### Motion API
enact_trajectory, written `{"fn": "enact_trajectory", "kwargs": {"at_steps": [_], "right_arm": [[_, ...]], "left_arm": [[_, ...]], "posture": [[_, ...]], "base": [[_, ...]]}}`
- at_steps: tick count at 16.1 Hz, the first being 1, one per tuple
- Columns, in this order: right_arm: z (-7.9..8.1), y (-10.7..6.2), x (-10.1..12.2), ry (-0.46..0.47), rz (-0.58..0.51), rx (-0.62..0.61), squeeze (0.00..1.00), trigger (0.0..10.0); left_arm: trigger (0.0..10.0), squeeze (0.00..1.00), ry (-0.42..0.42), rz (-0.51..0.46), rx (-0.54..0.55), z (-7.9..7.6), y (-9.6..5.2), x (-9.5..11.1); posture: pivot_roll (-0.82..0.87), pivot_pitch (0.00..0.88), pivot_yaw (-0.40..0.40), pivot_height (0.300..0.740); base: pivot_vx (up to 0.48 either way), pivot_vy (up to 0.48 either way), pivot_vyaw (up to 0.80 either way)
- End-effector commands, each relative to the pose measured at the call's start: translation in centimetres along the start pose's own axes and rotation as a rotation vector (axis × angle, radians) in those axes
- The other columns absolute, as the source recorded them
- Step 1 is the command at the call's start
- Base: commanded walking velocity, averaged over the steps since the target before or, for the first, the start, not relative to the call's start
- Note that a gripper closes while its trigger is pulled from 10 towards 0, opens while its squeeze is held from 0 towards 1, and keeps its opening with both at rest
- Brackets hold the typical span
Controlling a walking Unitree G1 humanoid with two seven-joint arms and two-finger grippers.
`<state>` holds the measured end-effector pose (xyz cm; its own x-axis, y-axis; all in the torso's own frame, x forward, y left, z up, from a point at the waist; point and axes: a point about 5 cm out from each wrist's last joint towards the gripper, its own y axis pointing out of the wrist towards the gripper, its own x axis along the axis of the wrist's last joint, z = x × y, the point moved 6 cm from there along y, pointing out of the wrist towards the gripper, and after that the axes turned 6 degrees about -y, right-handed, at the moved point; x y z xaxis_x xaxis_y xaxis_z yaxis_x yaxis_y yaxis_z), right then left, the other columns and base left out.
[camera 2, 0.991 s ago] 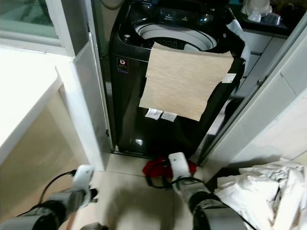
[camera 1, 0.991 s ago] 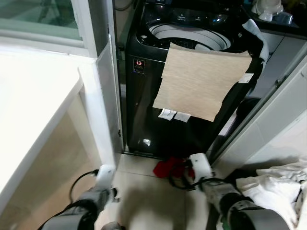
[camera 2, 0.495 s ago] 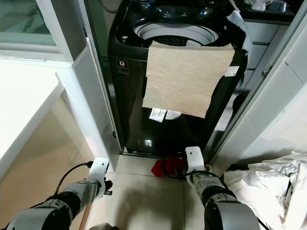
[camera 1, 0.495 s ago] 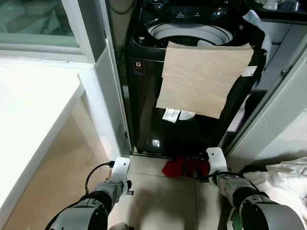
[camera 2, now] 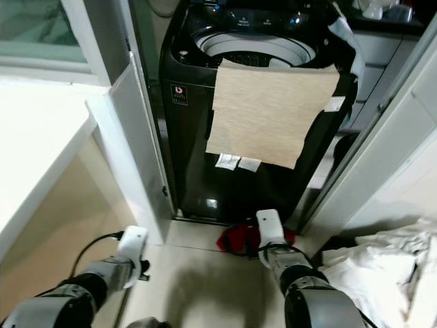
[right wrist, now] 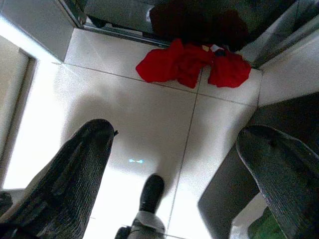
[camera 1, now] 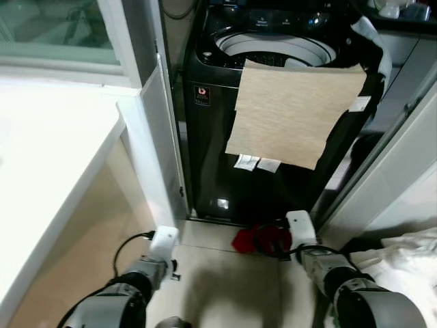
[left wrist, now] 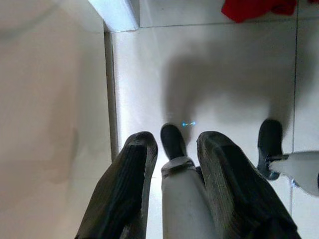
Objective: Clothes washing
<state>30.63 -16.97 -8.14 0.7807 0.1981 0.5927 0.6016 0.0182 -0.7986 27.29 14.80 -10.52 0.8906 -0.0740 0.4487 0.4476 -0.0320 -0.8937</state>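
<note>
A red garment (camera 1: 263,239) lies crumpled on the tiled floor at the foot of a black top-loading washing machine (camera 1: 215,137). The machine's drum opening (camera 1: 273,48) is uncovered. A beige cloth (camera 1: 293,113) hangs over its front edge. My right gripper (right wrist: 177,129) is open, pointing down at the floor a short way from the red garment (right wrist: 189,62), with nothing between its fingers. My left gripper (left wrist: 177,139) hangs open over the tiles beside a white panel's corner (left wrist: 119,12), and my own foot shows below it.
A white counter (camera 1: 48,150) fills the left side, with a white upright panel (camera 1: 153,137) between it and the machine. A grey cabinet wall (camera 1: 403,157) closes in on the right. A heap of white laundry (camera 1: 403,256) lies at the right.
The whole picture has shifted a little, so the camera moved. Both arms still hang low before the machine, and the red garment lies where it was.
</note>
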Motion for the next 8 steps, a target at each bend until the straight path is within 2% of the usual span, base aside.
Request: {"fn": "enact_trajectory", "kwargs": {"at_steps": [1,4,7,8], "right_arm": [[-1.1,-0.1,0.4,0.027,-0.012,-0.034,0.0,10.0],[-1.9,-0.2,0.4,0.057,-0.019,-0.04,0.0,10.0],[-2.0,-0.2,0.4,0.062,-0.019,-0.027,0.0,10.0],[-2.1,-0.3,0.3,0.059,-0.017,-0.024,0.0,10.0]], "left_arm": [[10.0,0.0,0.038,0.005,-0.012,-0.6,-0.1,0.4],[10.0,0.0,0.073,-0.016,-0.053,-1.8,-0.1,0.9],[10.0,0.0,0.08,-0.025,-0.056,-2.1,-0.1,1.1],[10.0,0.0,0.089,-0.025,-0.052,-2.1,-0.1,1.1]], "posture": [[-0.07,0.0,0.062,0.74],[-0.11,0.0,0.092,0.74],[-0.12,0.0,0.095,0.74],[-0.13,0.0,0.096,0.74]], "base": [[0.0,0.0,0.0],[0.0,0.0,0.0],[0.0,0.0,0.0],[0.0,0.0,-0.64]]}}
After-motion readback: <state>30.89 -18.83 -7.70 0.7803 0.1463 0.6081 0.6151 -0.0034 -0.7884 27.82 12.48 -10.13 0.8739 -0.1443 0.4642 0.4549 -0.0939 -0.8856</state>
